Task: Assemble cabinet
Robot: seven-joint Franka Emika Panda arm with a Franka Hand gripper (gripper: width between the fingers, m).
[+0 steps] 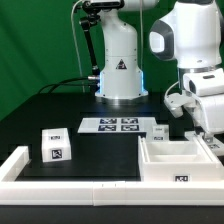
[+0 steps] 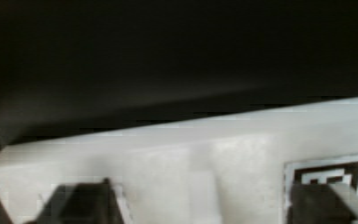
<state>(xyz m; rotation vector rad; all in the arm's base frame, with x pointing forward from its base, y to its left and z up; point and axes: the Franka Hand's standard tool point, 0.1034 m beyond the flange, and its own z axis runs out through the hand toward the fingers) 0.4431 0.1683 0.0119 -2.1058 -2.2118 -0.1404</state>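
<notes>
The fingers (image 2: 80, 205) are spread wide and empty; a separate white tagged piece (image 1: 160, 172) lies directly beneath, its raised ridge between them.

Green curtain backdrop (image 1: 40, 40) behind a matte black tabletop (image 1: 70, 108).

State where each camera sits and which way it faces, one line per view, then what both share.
Exterior view: off the arm, low at the table edge opposite the robot base, facing it across the black table; the arm and gripper show at the exterior view's right.
Wrist view: on the wrist, aimed close along a dark finger at a white tagged surface.
Shared: probably the white tagged piece beside the cabinet body, under the gripper.
</notes>
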